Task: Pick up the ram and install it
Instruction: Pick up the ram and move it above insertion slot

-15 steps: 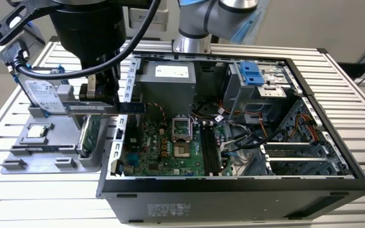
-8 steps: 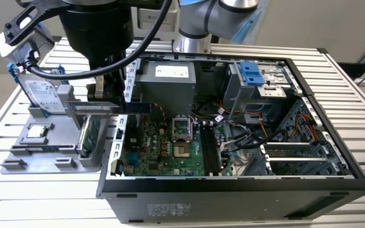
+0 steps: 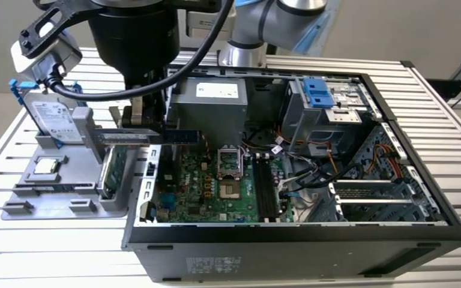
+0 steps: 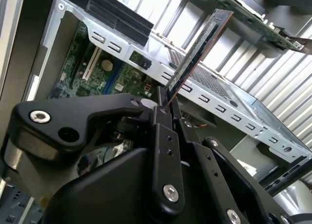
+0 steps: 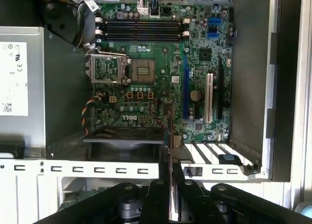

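Black tool (image 4: 169, 111), silver arm (image 3: 242, 54)

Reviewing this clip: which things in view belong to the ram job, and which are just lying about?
Part of the job:
- the ram, clamped in the gripper
- the memory slots on the motherboard
- the open computer case

Lying about, on the grey tray:
- the hard drive
- the green expansion card
- the processor chip

Bright even light, glare on table (image 3: 38, 252), case (image 3: 295, 243) int. dim
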Controlling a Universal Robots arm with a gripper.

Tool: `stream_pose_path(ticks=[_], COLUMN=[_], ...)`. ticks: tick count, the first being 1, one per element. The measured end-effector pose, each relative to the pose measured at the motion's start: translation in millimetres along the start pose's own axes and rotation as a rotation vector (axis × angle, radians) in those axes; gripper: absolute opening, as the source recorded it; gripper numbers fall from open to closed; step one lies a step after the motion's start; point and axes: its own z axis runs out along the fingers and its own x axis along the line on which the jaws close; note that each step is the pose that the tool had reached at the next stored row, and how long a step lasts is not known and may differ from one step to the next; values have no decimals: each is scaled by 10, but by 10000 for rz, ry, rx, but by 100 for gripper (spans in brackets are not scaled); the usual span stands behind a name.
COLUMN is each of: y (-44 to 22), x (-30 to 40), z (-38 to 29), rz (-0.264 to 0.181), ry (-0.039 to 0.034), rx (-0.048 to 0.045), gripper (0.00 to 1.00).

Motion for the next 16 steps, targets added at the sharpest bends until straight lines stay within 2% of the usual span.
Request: stream_pose_path(ticks=[11,16], y=[130,209], x=[1,2], z=[1,2], rz=[0,0], ry=[0,0], rx=[0,1], gripper=[0,0])
